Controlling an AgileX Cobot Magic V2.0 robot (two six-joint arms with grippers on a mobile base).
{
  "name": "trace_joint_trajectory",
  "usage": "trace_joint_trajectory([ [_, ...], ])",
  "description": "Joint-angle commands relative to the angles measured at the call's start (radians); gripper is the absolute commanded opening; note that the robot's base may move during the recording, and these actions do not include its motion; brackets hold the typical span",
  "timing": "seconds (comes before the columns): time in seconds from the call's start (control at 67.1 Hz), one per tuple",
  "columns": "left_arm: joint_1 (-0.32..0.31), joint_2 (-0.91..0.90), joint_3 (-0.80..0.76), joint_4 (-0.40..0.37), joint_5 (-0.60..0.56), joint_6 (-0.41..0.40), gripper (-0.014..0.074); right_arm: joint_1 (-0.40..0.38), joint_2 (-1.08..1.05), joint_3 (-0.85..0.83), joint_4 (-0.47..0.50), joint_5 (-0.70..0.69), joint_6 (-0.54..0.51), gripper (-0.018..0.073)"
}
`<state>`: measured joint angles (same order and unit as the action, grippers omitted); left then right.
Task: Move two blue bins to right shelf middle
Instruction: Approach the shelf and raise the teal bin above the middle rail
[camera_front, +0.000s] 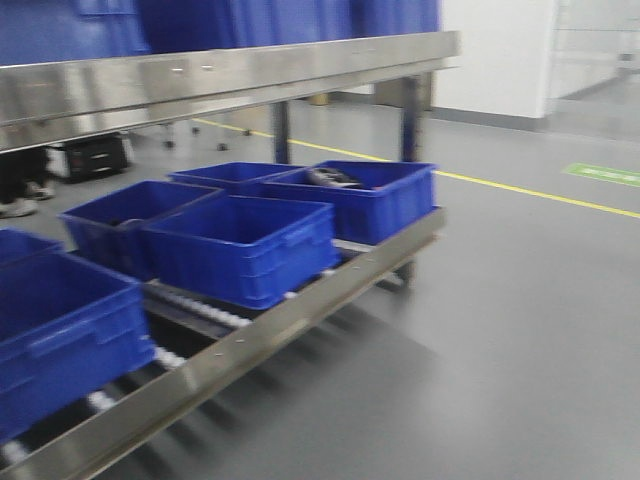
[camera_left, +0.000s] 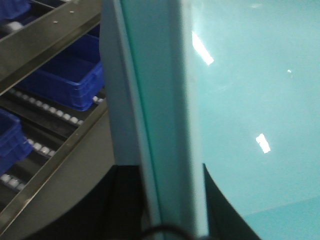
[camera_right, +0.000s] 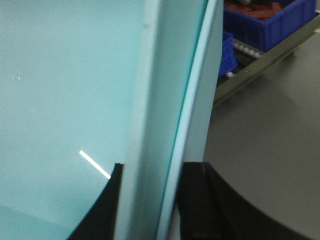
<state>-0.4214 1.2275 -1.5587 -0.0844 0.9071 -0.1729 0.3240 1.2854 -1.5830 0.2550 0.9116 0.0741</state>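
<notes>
Front: about six blue bins (camera_front: 240, 245) sit on the roller shelf (camera_front: 300, 320). Left wrist: the left gripper (camera_left: 170, 207) has dark fingers (camera_left: 125, 200) flanking a teal wall (camera_left: 240, 100) (grip unclear). Right wrist: the right gripper (camera_right: 147, 200) straddles the same sort of wall; I cannot tell if it is clamped

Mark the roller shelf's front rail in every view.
Front view: the rail runs diagonally from bottom left up to mid-right, below the bins.
Left wrist: the rail is at lower left, running diagonally, left of the teal panel.
Right wrist: the rail is at upper right, running diagonally, right of the teal panel.
Shared landmark: blue bins on white rollers just behind the rail.
</notes>
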Motion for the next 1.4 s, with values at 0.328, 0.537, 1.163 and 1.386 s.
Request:
trace_joint_trajectory([
  [0.328,0.008,-0.021,-0.018,0.002,-0.064,0.014,-0.0111,-0.012,-0.011,-0.02,-0.041,-0.083,-0.012,-0.0159],
  [0.537,0.008,-0.021,-0.018,0.002,-0.064,0.014,-0.0111,-0.012,-0.011,-0.02,-0.041,-0.083,-0.012,-0.0159],
  [1.163,0.008,-0.021,-0.018,0.002,-0.064,0.014,-0.0111,-0.012,-0.011,-0.02,-0.041,-0.083,-0.012,-0.0159],
  [1.386,0.008,-0.021,-0.018,0.002,-0.064,0.014,-0.0111,-0.012,-0.011,-0.02,-0.041,-0.083,-0.012,-0.0159],
])
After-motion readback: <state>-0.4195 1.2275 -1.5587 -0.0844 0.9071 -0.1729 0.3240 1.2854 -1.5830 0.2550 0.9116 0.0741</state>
